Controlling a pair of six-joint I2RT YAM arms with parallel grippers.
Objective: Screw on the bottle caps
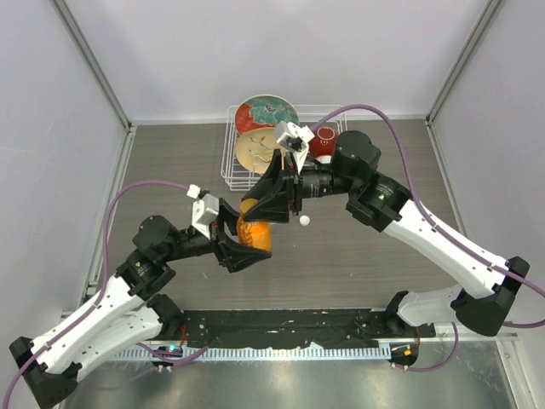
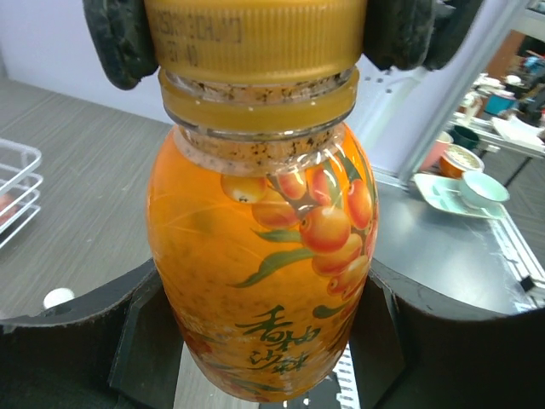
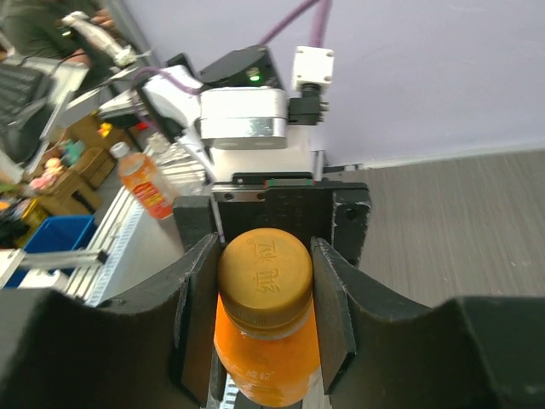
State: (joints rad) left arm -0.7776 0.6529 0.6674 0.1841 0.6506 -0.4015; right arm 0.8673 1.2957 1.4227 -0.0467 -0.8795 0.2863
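Now our left gripper (image 1: 245, 245) stands half open, clamped around the belly of the orange bottle (image 2: 264, 281) at mid-table. Our right gripper (image 3: 264, 294) pinches the orange cap (image 3: 264, 271) on its neck with 2 fingers. We see the white cap (image 1: 304, 221) lying just right.

**Bottle gripped top and bottom**

The orange bottle (image 2: 264, 290) stands upright between the left gripper's fingers (image 2: 85, 349), while the right gripper's fingers (image 2: 119, 43) press either side of its orange cap (image 2: 255, 38). A white cap (image 2: 56, 297) lies on the counter (image 2: 94, 187).
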